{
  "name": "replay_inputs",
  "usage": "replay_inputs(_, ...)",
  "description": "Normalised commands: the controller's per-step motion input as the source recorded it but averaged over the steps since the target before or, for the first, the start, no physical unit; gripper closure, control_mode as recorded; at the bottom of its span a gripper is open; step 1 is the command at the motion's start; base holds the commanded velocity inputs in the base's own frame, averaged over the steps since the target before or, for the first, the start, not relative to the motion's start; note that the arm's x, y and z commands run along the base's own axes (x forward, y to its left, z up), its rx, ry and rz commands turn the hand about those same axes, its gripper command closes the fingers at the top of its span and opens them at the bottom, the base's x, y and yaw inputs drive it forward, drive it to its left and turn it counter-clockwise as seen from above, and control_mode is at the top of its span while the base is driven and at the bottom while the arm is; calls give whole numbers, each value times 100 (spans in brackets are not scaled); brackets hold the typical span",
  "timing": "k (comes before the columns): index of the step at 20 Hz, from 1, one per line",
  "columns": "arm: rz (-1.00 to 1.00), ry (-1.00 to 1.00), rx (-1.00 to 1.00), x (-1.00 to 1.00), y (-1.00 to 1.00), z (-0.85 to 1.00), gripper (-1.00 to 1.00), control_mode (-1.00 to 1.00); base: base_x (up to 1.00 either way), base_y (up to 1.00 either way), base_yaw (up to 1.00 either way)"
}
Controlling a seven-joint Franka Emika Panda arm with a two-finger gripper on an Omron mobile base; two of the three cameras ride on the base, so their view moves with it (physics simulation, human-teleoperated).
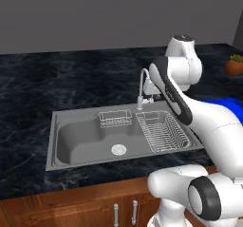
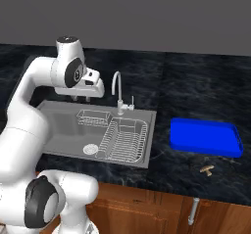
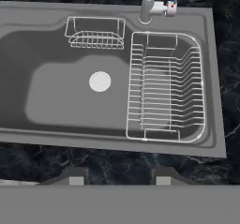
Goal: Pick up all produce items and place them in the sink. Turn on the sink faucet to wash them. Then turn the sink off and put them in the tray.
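The fingers hover above the sink's front edge, parted with nothing between them. In the basin, the drain lies at 9 o'clock of the rack; the faucet stands behind. At 3 o'clock on the table, the tray; a small brown lump, possibly produce, at its 6.
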Motion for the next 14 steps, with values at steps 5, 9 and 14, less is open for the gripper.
replay_inputs(5,0,-14,0,-31,-38,-7,-100,-100,0,0,0)
replay_inputs(9,-3,-9,7,-67,-70,-3,-100,-100,0,0,0)
replay_inputs(14,-3,-2,12,-40,-86,0,-100,-100,0,0,0)
